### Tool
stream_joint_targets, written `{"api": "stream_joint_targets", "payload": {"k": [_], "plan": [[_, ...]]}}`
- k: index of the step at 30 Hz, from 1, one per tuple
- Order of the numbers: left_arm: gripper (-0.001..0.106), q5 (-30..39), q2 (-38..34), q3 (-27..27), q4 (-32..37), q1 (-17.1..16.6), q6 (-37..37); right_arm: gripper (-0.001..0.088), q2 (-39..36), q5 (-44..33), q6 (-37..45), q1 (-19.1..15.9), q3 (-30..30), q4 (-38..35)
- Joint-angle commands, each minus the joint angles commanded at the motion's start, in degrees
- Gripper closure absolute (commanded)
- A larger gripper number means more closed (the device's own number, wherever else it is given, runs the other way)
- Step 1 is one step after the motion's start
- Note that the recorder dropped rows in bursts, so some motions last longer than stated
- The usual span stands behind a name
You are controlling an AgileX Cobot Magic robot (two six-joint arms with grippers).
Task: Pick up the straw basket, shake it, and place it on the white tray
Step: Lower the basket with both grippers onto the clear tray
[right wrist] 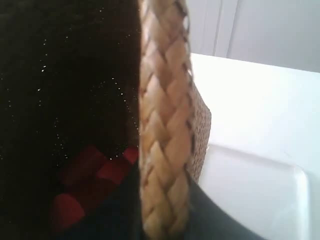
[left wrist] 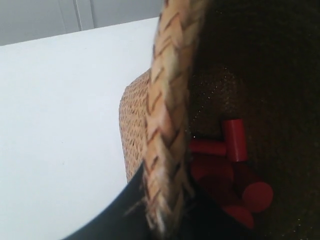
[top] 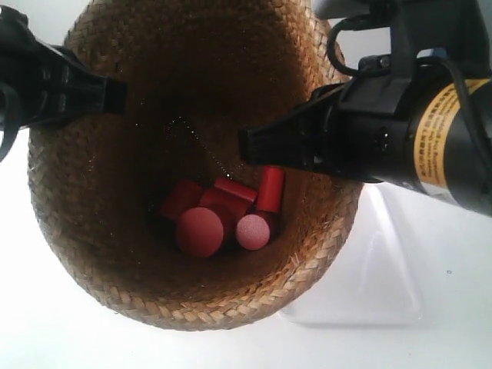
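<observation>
Straw basket (top: 92,231) hangs between two opposed arms, left gripper (left wrist: 160,220) and right gripper (right wrist: 165,215) each clamping its rim; about six red cylinders (top: 223,211) inside, one white tray (top: 377,269).

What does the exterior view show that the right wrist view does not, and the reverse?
Only the exterior view: nearly the whole round rim of the straw basket, with the arm at the exterior view's left and the arm at the exterior view's right reaching to opposite sides of it. Only the right wrist view: the pale panelled wall behind the table, and the rim's braid from close. Both: the basket's dark inside, the red cylinders at its bottom, and part of the white tray.
</observation>
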State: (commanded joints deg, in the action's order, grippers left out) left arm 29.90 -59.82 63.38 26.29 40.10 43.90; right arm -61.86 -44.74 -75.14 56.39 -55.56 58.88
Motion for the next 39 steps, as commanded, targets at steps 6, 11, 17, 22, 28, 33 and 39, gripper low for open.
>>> {"api": "stream_joint_targets", "payload": {"k": [6, 11, 17, 22, 28, 33, 39], "plan": [[0.105, 4.4, -7.1, 7.4, -4.8, 0.0, -0.6, 0.0868, -1.4, -0.8, 10.1, -4.8, -5.2, -9.3], [0.105, 10.2, -13.0, 16.3, -12.6, 0.0, -7.3, 0.0868, -2.8, -6.8, 21.9, -10.0, -11.4, -18.9], [0.105, 14.8, -16.2, 26.7, -12.7, 0.0, -7.9, 0.0868, -3.0, -16.5, 34.5, -16.5, -19.5, -24.6], [0.105, 18.0, -17.6, 31.0, -13.0, 0.0, -7.9, 0.0868, -3.0, -21.3, 42.5, -20.3, -24.0, -29.4], [0.105, 18.4, -20.7, 31.3, -12.8, 0.0, -7.4, 0.0868, -6.0, -18.7, 44.9, -24.2, -24.4, -31.4], [0.105, 21.1, -23.6, 31.8, -13.6, 0.0, -6.4, 0.0868, -10.1, -17.1, 50.5, -27.3, -24.4, -36.4], [0.105, 21.5, -27.4, 35.3, -13.5, 0.0, -6.6, 0.0868, -10.7, -18.2, 51.2, -31.3, -24.5, -37.0]]}}
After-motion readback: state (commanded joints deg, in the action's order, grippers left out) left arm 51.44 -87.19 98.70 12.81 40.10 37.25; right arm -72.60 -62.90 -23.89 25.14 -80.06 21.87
